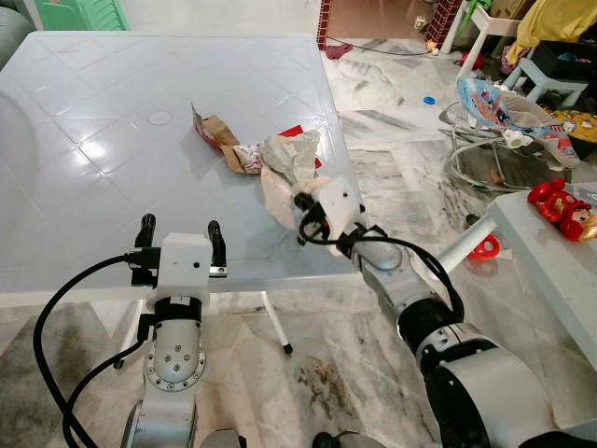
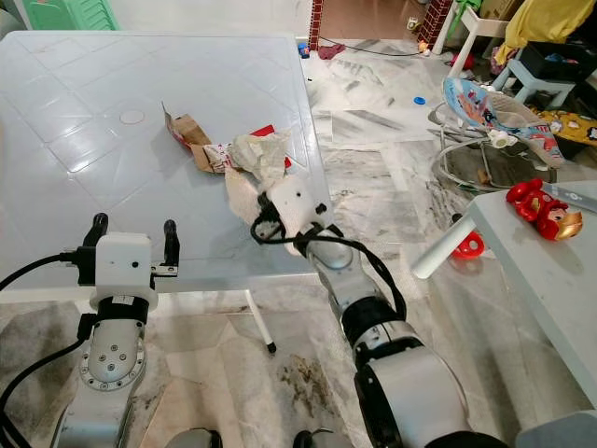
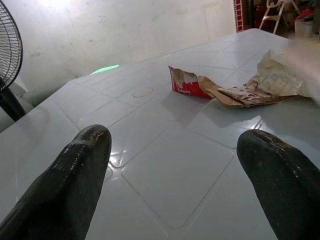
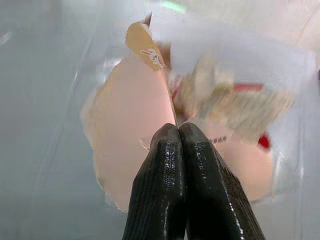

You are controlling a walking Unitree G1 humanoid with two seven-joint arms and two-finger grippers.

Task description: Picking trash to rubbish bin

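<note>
A heap of trash lies near the right edge of the white table [image 1: 84,187]: a torn red and brown carton [image 1: 216,131], a crumpled paper [image 1: 291,151] and a pale pink sheet [image 1: 277,194]. My right gripper [image 1: 300,198] reaches into the heap from the table's corner. In the right wrist view its fingers [image 4: 165,165] are pressed together, pinching a fold of the pink sheet [image 4: 125,115]. Over the table's front edge, well left of the heap, my left gripper [image 1: 182,233] is open. The left wrist view looks between its fingers [image 3: 75,165] at the carton [image 3: 187,85].
A baby bouncer [image 1: 504,107] and toys crowd the marble floor at the right. A second white table [image 1: 550,261] with a red toy [image 1: 560,205] stands at the near right. A fan [image 3: 7,55] stands beyond the table's left side.
</note>
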